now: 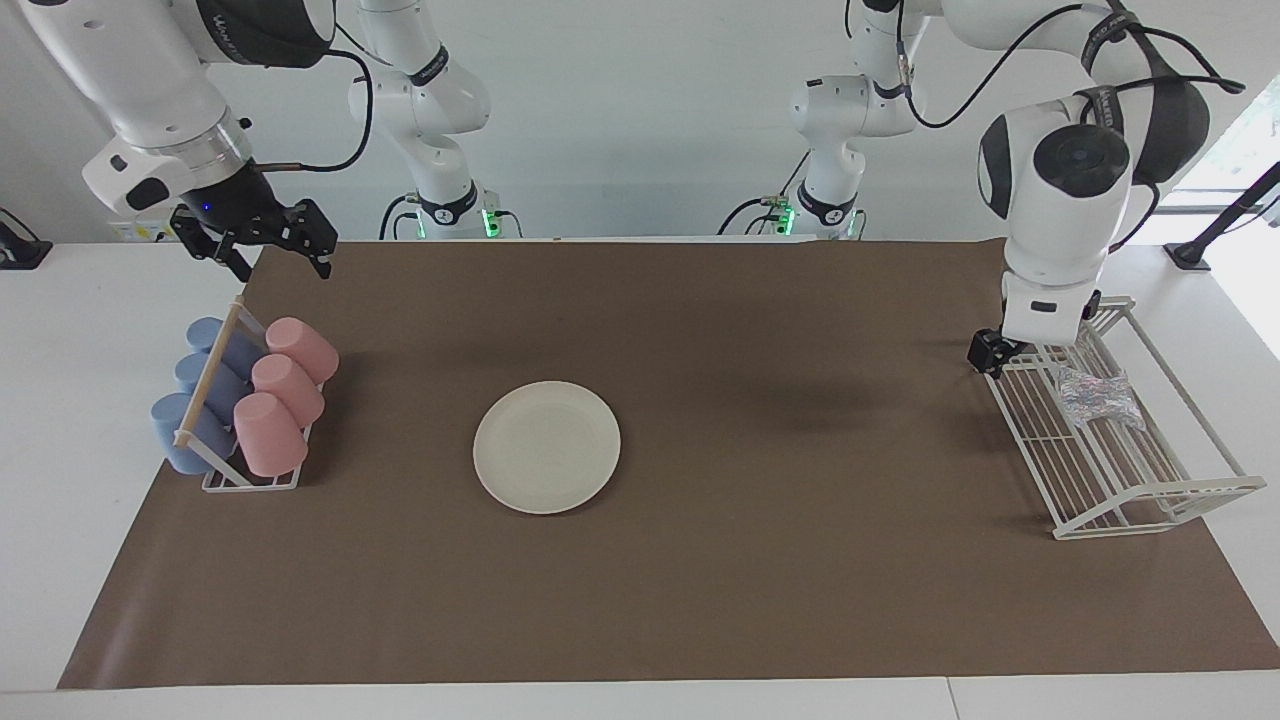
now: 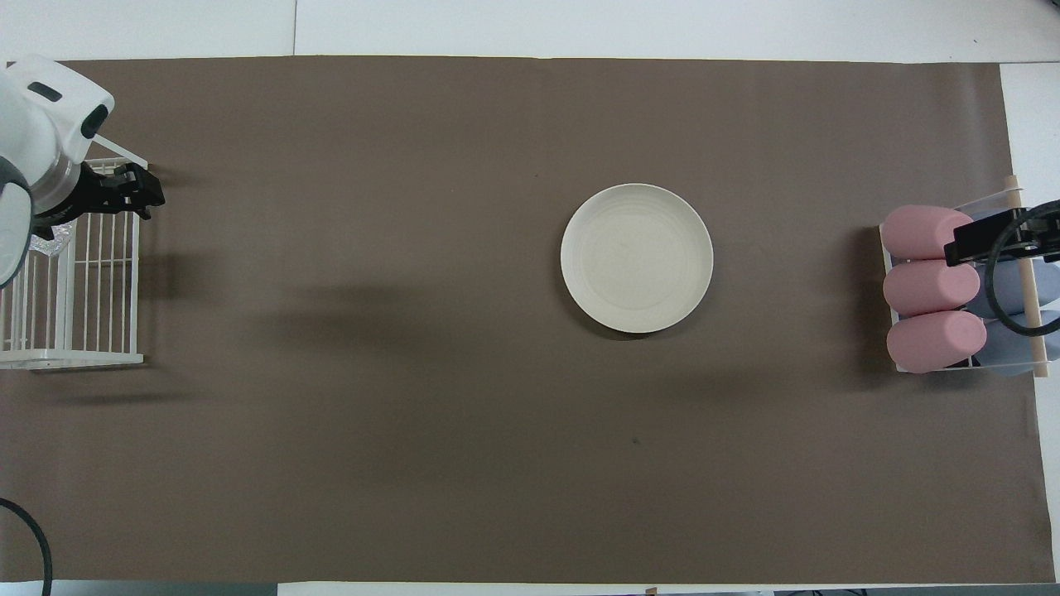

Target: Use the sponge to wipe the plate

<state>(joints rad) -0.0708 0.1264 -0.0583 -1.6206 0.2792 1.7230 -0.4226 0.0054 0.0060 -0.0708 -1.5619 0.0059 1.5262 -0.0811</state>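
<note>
The cream-white plate [image 1: 547,446] lies flat on the brown mat near the table's middle, and it also shows in the overhead view [image 2: 637,257]. The silvery sponge [image 1: 1098,397] lies in the white wire rack [image 1: 1120,470] at the left arm's end. In the overhead view the sponge [image 2: 45,245] is mostly hidden under the arm. My left gripper [image 1: 992,355] hangs over the rack's edge nearest the plate, apart from the sponge; it also shows in the overhead view [image 2: 141,192]. My right gripper [image 1: 265,245] is open and empty, waiting above the cup rack.
A small rack [image 1: 250,478] holds several pink cups [image 1: 290,385] and blue cups [image 1: 190,400] lying on their sides at the right arm's end. The brown mat [image 1: 700,600] covers most of the table.
</note>
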